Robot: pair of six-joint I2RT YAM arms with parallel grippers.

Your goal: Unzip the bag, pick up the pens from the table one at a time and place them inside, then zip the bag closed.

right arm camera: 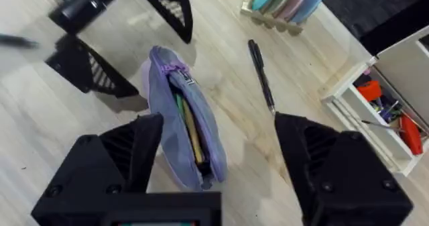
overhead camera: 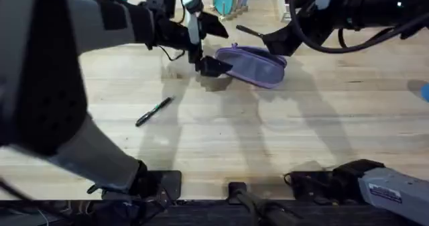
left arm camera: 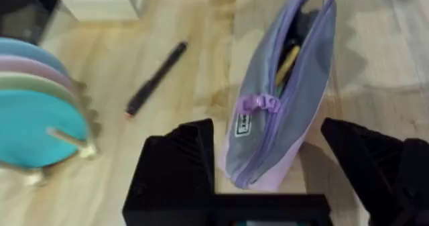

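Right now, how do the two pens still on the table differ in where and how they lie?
The pen with the green mark lies alone on open table, well out in front of the bag, on the left arm's side. The other pen lies on the far side of the bag, close to it and near the coloured disc rack. I can see no green on that one. Both are slim, black, flat on the wood and outside the open bag.
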